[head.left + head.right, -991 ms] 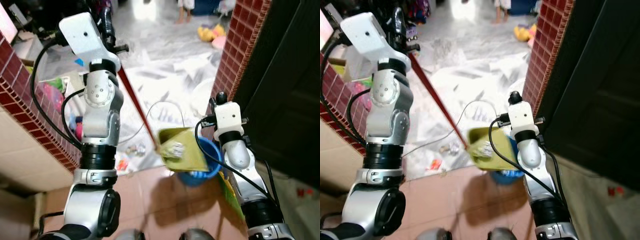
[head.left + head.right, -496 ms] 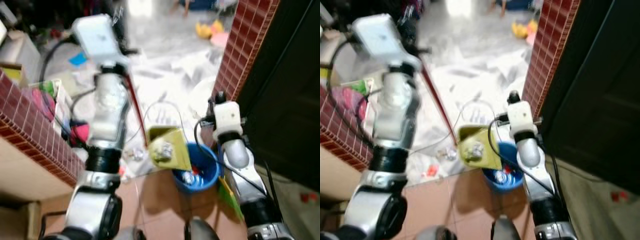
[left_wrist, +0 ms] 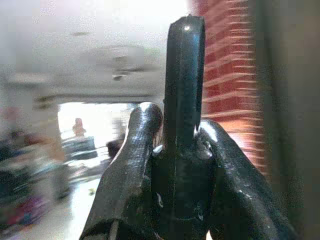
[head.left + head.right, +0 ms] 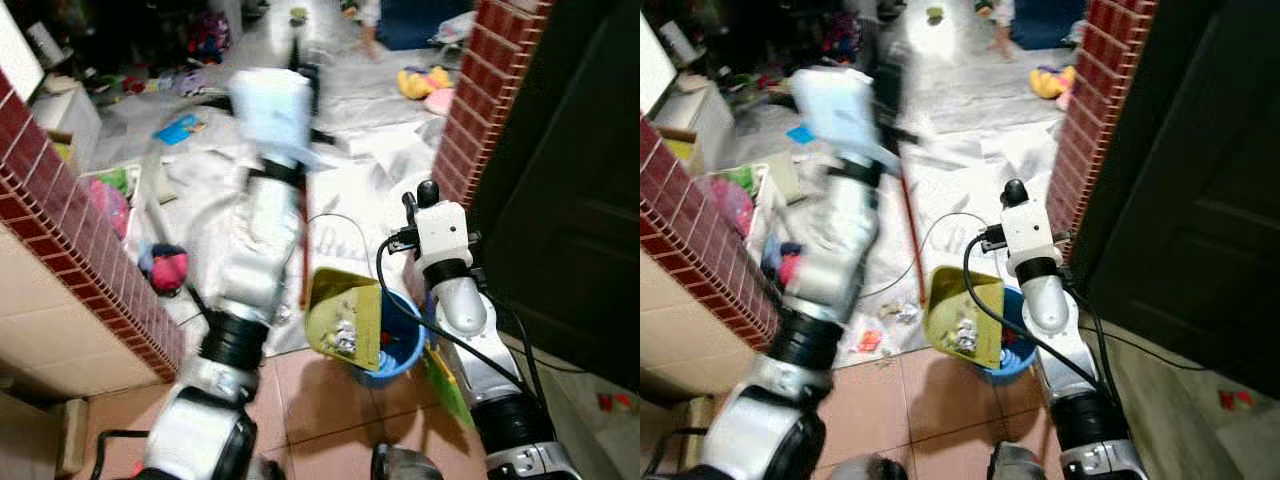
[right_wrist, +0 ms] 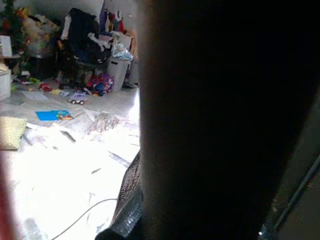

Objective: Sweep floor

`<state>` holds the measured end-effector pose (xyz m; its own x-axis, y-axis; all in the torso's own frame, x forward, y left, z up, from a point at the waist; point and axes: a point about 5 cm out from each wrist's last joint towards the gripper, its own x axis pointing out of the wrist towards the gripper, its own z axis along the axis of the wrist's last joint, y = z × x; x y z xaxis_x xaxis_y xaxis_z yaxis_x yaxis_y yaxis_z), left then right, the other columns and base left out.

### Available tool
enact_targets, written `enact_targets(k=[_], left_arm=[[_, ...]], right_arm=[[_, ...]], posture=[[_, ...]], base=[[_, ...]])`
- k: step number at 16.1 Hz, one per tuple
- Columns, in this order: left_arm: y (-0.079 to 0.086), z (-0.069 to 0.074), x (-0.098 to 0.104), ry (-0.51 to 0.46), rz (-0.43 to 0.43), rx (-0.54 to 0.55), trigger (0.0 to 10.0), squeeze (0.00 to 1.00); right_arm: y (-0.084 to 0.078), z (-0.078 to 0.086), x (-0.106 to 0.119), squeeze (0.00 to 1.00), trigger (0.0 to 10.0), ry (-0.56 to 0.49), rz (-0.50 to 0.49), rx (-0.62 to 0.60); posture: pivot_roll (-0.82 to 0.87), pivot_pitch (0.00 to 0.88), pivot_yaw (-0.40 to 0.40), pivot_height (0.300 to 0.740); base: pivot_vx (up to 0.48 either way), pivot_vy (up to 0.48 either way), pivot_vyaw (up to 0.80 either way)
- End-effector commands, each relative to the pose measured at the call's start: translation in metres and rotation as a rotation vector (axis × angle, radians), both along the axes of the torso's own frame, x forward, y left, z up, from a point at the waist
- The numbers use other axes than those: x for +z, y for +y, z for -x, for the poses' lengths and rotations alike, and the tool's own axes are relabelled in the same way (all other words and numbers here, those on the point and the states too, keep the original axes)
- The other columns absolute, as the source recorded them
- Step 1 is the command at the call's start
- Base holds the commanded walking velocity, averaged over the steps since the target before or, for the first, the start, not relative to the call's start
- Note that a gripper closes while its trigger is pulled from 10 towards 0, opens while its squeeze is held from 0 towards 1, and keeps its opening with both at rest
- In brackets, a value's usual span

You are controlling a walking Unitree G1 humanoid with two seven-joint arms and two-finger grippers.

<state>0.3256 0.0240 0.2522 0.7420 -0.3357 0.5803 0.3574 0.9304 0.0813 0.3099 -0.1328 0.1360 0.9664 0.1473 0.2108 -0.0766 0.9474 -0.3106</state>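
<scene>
My left gripper (image 3: 180,125) is shut on the black top end of the dustpan's handle (image 3: 184,75). Its red shaft (image 4: 303,270) runs down to the dustpan. The raised left arm is blurred. The yellow-green dustpan (image 4: 345,318) hangs tilted over the rim of a blue bucket (image 4: 402,352), with crumpled scraps in its lower end. My right gripper (image 4: 427,190) points away above the bucket. In the right wrist view a broad dark shaft (image 5: 215,125) lies against one finger (image 5: 129,197), so the gripper seems shut on the broom's handle.
A red brick wall (image 4: 60,200) stands on the left, a brick pillar (image 4: 485,90) and a dark door (image 4: 570,200) on the right. Papers (image 4: 370,140), toys (image 4: 420,80) and small scraps (image 4: 875,338) litter the floor ahead. A person's feet (image 4: 365,12) are far back.
My left arm has swung to the right with the dustpan, so the red shaft now stands steeper. The dustpan still hangs tilted over the bucket's rim. The camera shifted.
</scene>
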Motion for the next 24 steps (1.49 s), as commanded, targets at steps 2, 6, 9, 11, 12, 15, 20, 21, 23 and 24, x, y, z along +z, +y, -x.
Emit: enact_targets(k=[2,6,9,11,12,15,20,21,23,24], left_arm=[[-0.021,0.012,0.002,-0.068,-0.055,-0.127,10.0,0.0],[-0.047,0.031,0.007,-0.193,-0.179,-0.309,10.0,0.0],[-0.056,0.045,0.015,-0.345,-0.286,-0.393,10.0,0.0],[-0.057,0.051,0.019,-0.4,-0.32,-0.422,10.0,0.0],[-0.058,0.053,0.021,-0.423,-0.342,-0.444,10.0,0.0],[-0.063,0.057,0.02,-0.394,-0.39,-0.532,10.0,0.0],[-0.074,0.057,0.002,-0.221,-0.385,-0.642,10.0,0.0],[-0.071,0.053,0.002,-0.202,-0.352,-0.576,10.0,0.0],[-0.068,0.052,0.002,-0.201,-0.349,-0.558,10.0,0.0],[-0.065,0.049,0.004,-0.169,-0.317,-0.561,10.0,0.0]], right_arm=[[0.003,-0.004,0.015,0.0,10.0,-0.064,0.019,0.02],[0.002,-0.005,0.015,0.0,10.0,-0.066,0.019,0.015],[0.001,-0.006,0.015,0.0,10.0,-0.069,0.019,0.013],[0.001,-0.005,0.016,0.0,10.0,-0.071,0.019,0.013],[0.001,-0.006,0.016,0.0,10.0,-0.072,0.019,0.013],[0.002,-0.006,0.016,0.0,10.0,-0.072,0.021,0.017],[0.004,-0.007,0.017,0.0,10.0,-0.075,0.025,0.022],[0.004,-0.007,0.016,0.0,10.0,-0.074,0.026,0.02],[0.003,-0.008,0.017,0.0,10.0,-0.076,0.029,0.016],[0.002,-0.008,0.016,0.0,10.0,-0.076,0.034,0.01]], posture=[[-0.1,0.0,0.069,0.74],[-0.1,0.0,0.07,0.74],[-0.1,0.0,0.07,0.74],[-0.1,0.0,0.07,0.74],[-0.1,0.0,0.068,0.74],[-0.09,0.0,0.068,0.74],[-0.09,0.0,0.064,0.74],[-0.09,0.0,0.066,0.74],[-0.09,0.0,0.068,0.74],[-0.09,0.0,0.069,0.74]], base=[[0.0,0.0,0.0],[0.0,0.0,0.0],[0.0,0.0,0.0],[0.0,0.0,0.0],[0.0,0.0,0.0],[0.0,0.0,0.0],[0.0,0.0,0.0],[0.0,0.0,0.0],[0.0,0.0,0.0],[0.0,0.0,0.0]])
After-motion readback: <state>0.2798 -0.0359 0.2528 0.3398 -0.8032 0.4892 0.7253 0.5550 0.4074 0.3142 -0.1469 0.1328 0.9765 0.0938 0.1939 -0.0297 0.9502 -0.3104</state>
